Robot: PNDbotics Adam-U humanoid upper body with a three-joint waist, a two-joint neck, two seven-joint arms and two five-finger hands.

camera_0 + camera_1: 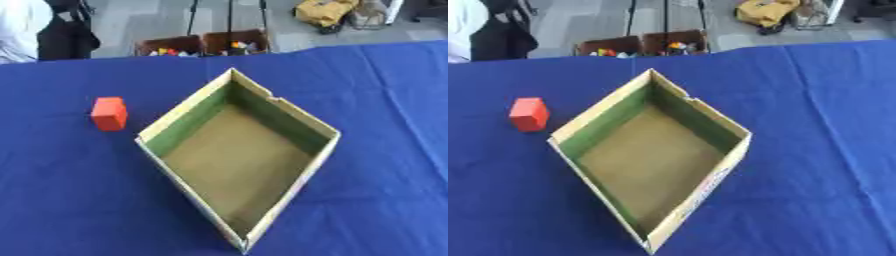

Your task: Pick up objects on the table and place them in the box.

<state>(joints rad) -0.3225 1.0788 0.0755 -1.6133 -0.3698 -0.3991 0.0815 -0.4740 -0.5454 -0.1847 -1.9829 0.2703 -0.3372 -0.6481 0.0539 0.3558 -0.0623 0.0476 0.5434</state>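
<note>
A red block point(109, 113) stands on the blue tablecloth, just left of the box. The open cardboard box point(181, 116) sits in the middle of the table, turned so one corner points toward me. Its inner walls are green and its brown floor is bare. Neither of my hands shows in either view.
The blue cloth point(385, 125) covers the whole table, with its far edge near the top of the picture. Beyond that edge, two brown boxes point(201, 44) with small coloured things stand on the floor, and a yellow bag point(325, 11) lies further back.
</note>
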